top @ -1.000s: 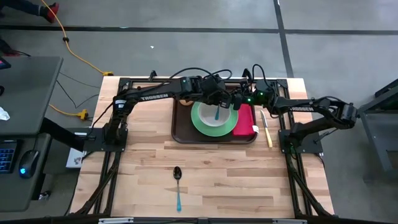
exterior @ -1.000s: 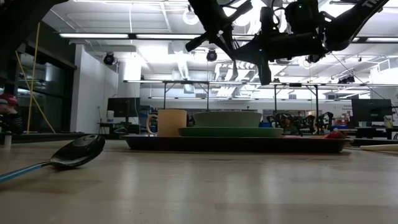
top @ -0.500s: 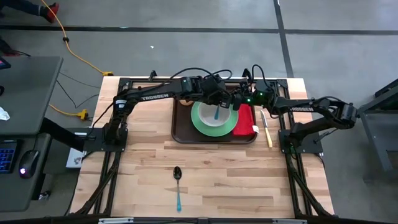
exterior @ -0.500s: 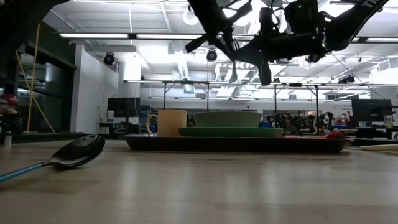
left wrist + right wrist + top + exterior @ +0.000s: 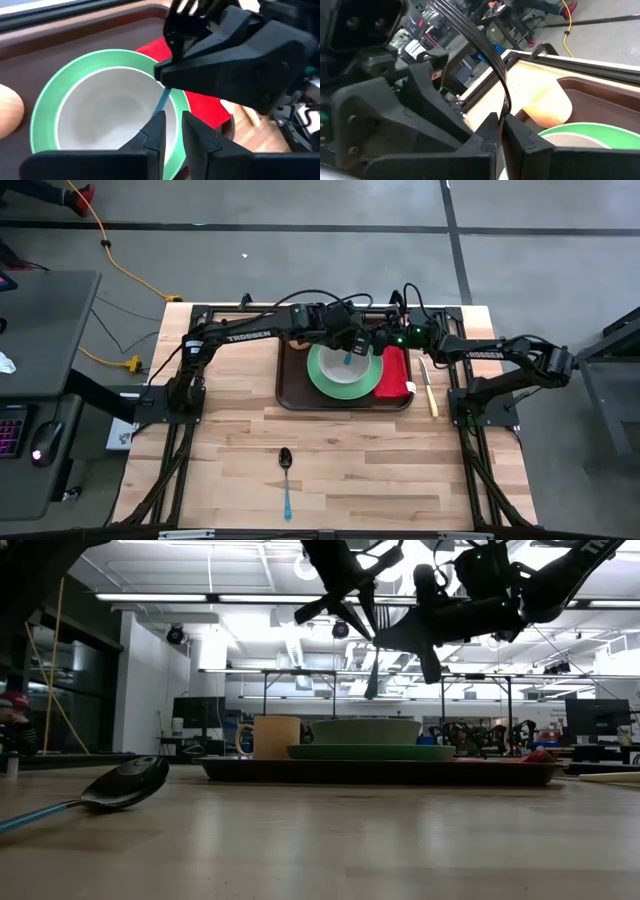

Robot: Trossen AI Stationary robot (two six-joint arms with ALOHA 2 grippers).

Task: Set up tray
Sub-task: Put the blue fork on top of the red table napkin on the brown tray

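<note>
Tray, dark brown with rounded corners and a raised rim, is sitting at the far middle of the table, between the two arm bases. It is carrying a green plate with a pale bowl on it, a red napkin beside the plate on the right, and a tan cup at its far left corner. From table height the tray is showing only as a thin dark slab under the plate and bowl.

Left gripper is hanging above the bowl with its fingers nearly together, a thin gap showing between them; a blue handle is running from just past their tips up to the right gripper, which is crowding in beside it over the tray's right part. Whether either one is pinching the handle is hard to make out, since the black housings are covering the contact. The right gripper's fingers are likewise lying close together in its own wrist view.

A spoon is lying well apart on the near table, and a knife is lying just off the tray's right edge.
</note>
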